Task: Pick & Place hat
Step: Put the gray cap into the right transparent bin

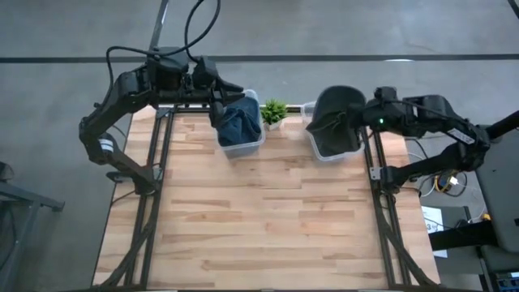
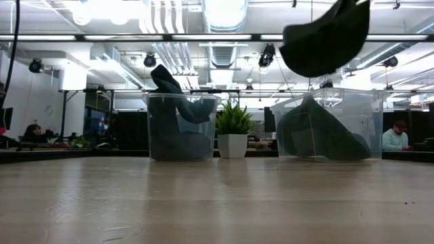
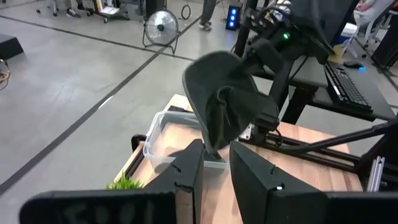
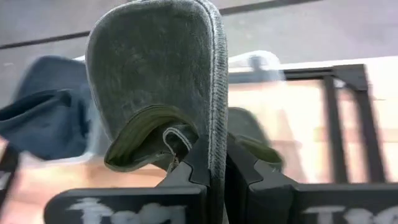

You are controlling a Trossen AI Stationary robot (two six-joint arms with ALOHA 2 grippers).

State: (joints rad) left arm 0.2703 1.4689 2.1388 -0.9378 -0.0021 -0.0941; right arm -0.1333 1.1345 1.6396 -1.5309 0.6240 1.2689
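I am holding the dark grey hat (image 1: 336, 113) in the right gripper (image 4: 214, 163), whose fingers are pinching the brim's edge between them, so the hat is hanging in the air above the right clear bin (image 1: 328, 146) at the far edge of the wooden table (image 1: 268, 219). In the low view the hat (image 2: 325, 37) is sitting well clear of the bin's rim (image 2: 332, 102), and more dark fabric is lying inside that bin. My left gripper (image 3: 216, 163) is hovering over the left clear bin (image 1: 243, 142), which is holding a blue hat (image 1: 239, 122); its fingers are standing slightly apart with nothing between them. A small potted plant (image 1: 274, 112) is standing between the two bins. People are sitting at desks in the room behind the table
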